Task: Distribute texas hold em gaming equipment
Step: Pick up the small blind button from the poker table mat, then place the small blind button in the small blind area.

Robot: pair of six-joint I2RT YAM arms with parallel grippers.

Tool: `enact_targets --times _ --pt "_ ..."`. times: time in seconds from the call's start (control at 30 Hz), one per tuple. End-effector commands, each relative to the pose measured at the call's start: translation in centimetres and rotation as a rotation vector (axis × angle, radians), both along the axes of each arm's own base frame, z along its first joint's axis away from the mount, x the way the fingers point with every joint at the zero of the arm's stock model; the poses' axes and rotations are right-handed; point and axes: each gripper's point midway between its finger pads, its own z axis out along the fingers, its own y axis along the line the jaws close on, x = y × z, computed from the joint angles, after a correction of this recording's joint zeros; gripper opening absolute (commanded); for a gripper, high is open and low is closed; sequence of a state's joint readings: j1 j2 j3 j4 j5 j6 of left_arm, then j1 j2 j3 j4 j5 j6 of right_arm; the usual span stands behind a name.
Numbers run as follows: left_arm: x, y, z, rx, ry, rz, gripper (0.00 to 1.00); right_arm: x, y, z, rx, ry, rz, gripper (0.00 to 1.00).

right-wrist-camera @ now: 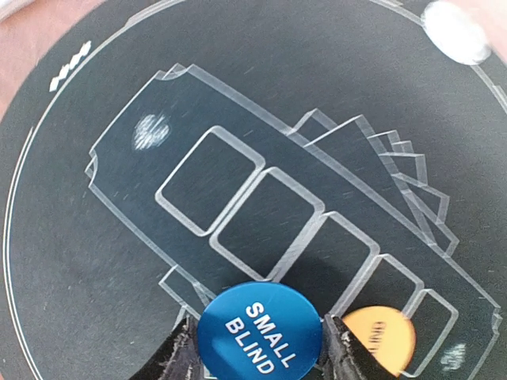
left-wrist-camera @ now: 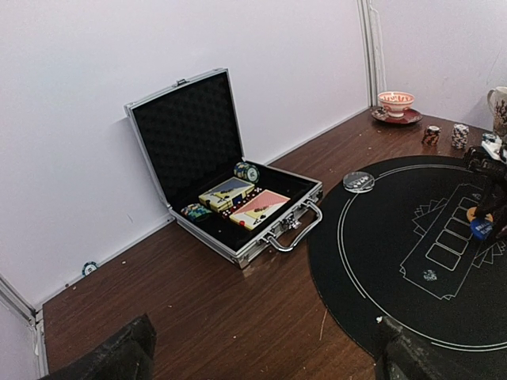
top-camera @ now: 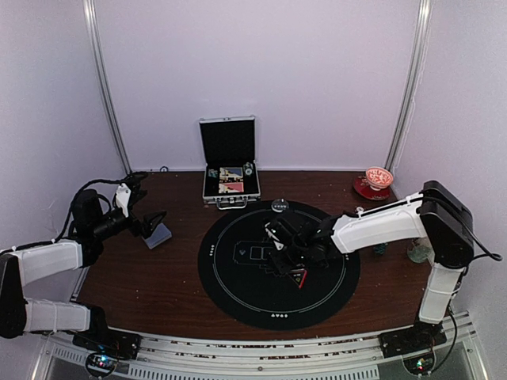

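My right gripper [right-wrist-camera: 260,340] is shut on a blue button disc [right-wrist-camera: 260,331] marked SMALL BLIND, one finger against each edge, low over the black mat [right-wrist-camera: 79,261]. An orange button disc [right-wrist-camera: 380,340] lies on the mat just to its right. In the top view this gripper [top-camera: 281,249] sits over the mat's centre. My left gripper [left-wrist-camera: 261,356] is open over bare wood left of the mat [left-wrist-camera: 380,269], nothing between its fingers. A grey-blue flat pack [top-camera: 158,235] lies by its tip. The open silver case [left-wrist-camera: 238,206] holds card packs [left-wrist-camera: 260,207] and chips [left-wrist-camera: 246,171].
A clear disc [left-wrist-camera: 358,181] lies at the mat's far edge. Two small chip stacks [left-wrist-camera: 431,135] stand on the wood at the far right, near a red saucer with a bowl [left-wrist-camera: 396,107] and a mug [left-wrist-camera: 499,111]. One chip [left-wrist-camera: 89,268] lies by the back wall.
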State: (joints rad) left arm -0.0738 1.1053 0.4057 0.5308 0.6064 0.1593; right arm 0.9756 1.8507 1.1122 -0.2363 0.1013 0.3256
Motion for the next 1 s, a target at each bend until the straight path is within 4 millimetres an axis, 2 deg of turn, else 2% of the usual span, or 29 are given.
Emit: enact_targets --times 0.0,0.17,0.33,0.53,0.83,0.97 --pt "0.2 0.1 1.1 -0.002 -0.059 0.001 0.98 2.6 -2.9 2.8 0.05 -0.081 -0.148 0.49" --pt "0.2 0.1 1.4 -0.002 -0.066 0.006 0.98 4.2 -7.7 3.8 0.077 -0.086 -0.289 0.49" --pt "0.1 0.2 1.7 -0.003 -0.074 0.011 0.98 3.9 -12.7 4.0 0.074 -0.087 -0.416 0.49" --pt "0.1 0.0 1.5 -0.006 -0.063 0.001 0.98 2.7 -17.8 1.5 0.029 -0.07 -0.523 0.5" --pt "0.1 0.2 1.6 -0.002 -0.07 0.012 0.98 3.3 -22.2 -0.2 -0.032 -0.084 -0.638 0.5" --pt "0.2 0.1 1.2 -0.003 -0.059 0.004 0.98 3.3 -22.2 -0.5 -0.026 -0.076 -0.64 0.5"
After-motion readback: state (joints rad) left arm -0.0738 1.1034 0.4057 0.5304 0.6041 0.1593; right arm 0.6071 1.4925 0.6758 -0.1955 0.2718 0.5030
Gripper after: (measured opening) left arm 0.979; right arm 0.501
